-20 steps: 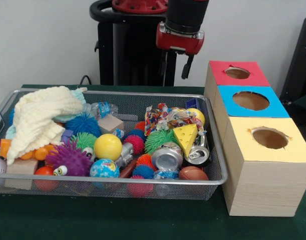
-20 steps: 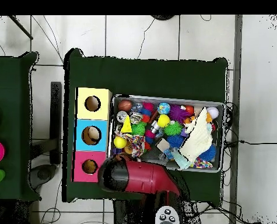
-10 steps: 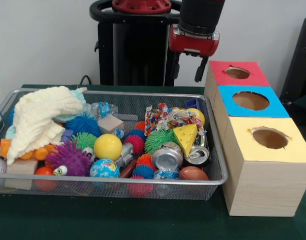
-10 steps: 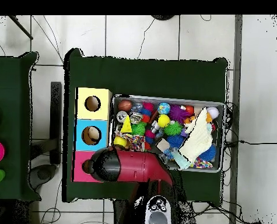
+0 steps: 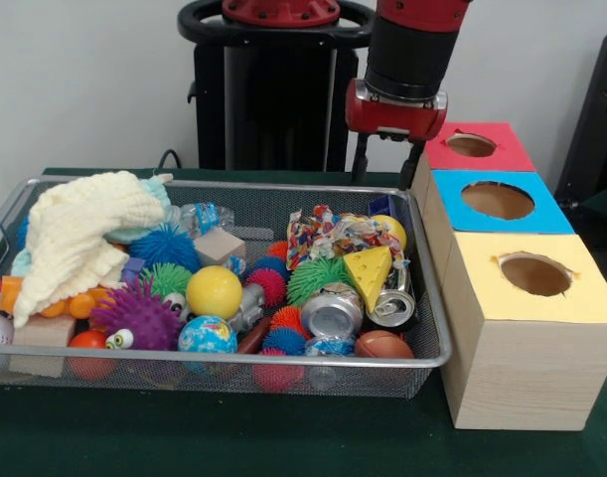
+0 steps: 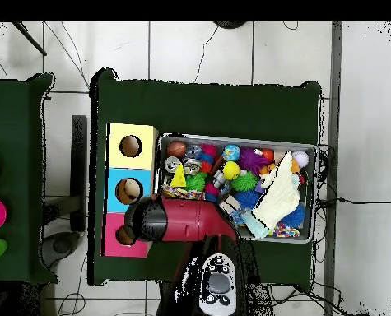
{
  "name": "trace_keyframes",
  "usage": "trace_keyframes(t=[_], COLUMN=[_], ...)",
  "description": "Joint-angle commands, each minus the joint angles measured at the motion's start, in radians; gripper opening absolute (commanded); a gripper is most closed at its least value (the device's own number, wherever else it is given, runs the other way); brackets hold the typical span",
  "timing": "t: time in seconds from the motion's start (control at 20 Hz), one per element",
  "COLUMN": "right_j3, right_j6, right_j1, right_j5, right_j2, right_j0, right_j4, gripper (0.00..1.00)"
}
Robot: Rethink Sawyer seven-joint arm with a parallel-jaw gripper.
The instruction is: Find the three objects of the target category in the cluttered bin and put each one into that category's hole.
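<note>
The wire mesh bin (image 5: 283, 185) holds a heap of toys; it also shows in the overhead view (image 6: 231, 138). The red-faced hole (image 5: 471, 145) is on the far wooden box, beyond the blue and yellow ones. My gripper (image 5: 387, 163) hangs open and empty above the bin's far right corner, just left of the red box. In the overhead view my arm (image 6: 182, 222) hides the gripper and covers part of the red face (image 6: 114, 247).
In the bin lie two crushed cans (image 5: 333, 310), a yellow cheese wedge (image 5: 369, 270), a yellow ball (image 5: 215, 290), a cream cloth (image 5: 84, 234), a purple spiky toy (image 5: 136, 313), a small football (image 5: 382, 345) and several spiky balls. The blue hole (image 5: 498, 200) and yellow hole (image 5: 534, 274) sit nearer.
My gripper has moved right and lower in the front view, from behind the bin's back rim to beside the red box. It stays open and empty.
</note>
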Motion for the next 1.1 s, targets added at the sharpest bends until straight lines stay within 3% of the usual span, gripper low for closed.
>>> trace_keyframes(t=[0.05, 0.75, 1.1], right_j3=[-0.088, -0.149, -0.167], right_j6=[0.113, 0.087, 0.08], right_j1=[0.099, 0.216, 0.322], right_j5=[-0.075, -0.17, -0.29], right_j2=[0.086, 0.08, 0.083], right_j0=[-0.015, -0.032, -0.06], right_j4=[-0.003, -0.031, -0.056], gripper=[1.0, 1.0, 1.0])
